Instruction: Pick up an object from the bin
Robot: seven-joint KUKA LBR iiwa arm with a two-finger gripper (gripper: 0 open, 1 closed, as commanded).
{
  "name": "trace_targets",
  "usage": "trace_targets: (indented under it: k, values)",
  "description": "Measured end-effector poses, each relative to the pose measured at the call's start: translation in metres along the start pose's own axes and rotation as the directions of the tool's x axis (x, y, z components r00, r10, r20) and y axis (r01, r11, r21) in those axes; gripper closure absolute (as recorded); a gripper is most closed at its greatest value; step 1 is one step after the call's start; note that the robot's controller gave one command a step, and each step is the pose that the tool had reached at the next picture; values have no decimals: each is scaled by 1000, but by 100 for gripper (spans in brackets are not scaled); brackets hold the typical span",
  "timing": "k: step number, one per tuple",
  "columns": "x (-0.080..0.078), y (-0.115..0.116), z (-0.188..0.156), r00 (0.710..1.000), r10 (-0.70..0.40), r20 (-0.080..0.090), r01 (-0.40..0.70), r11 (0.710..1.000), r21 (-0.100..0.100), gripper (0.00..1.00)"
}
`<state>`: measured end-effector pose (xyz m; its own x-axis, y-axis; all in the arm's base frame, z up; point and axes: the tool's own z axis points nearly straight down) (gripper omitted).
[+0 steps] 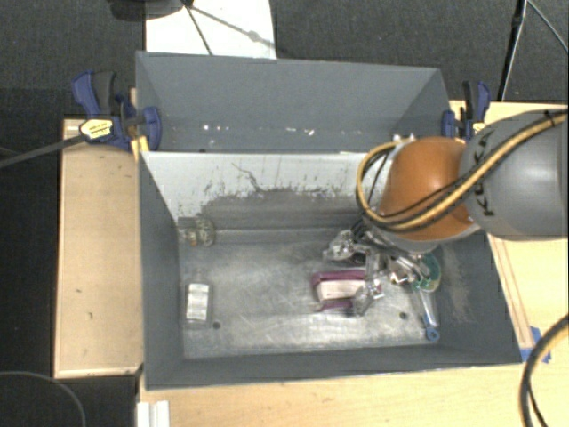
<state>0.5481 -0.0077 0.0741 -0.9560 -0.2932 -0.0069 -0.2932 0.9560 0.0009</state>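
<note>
Grey metal bin (267, 327) on screen, floor scuffed and mostly bare, and the arm with its orange cover (425, 189) comes in from three o'clock. The gripper (363, 294) is down low, just right of the floor's middle, right against a small purple-and-pink block (336, 290) lying flat there. That block looks like the target. Is the pincer apart or together? I cannot tell, the wrist hardware crowds it.

Neighbours: a green round thing (430, 275) at three o'clock of the gripper, a blue stick (427, 318) at four o'clock by the right wall. Well apart, a silvery packet (196, 301) at nine o'clock and a small clear piece (197, 232) at ten.

My read: this is the grasp step, nothing lifted yet. Next calls for closing squarely on the block, then a straight rise clear of the green thing.
</note>
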Motion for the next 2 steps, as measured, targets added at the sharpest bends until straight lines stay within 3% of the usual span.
trace_targets:
  k: [1,2]
  values:
    - [-3,0,-2,1000,1,9,-1,1000,2,100]
    - [-1,16,-129,1000,-17,2,17,1000,3,100]
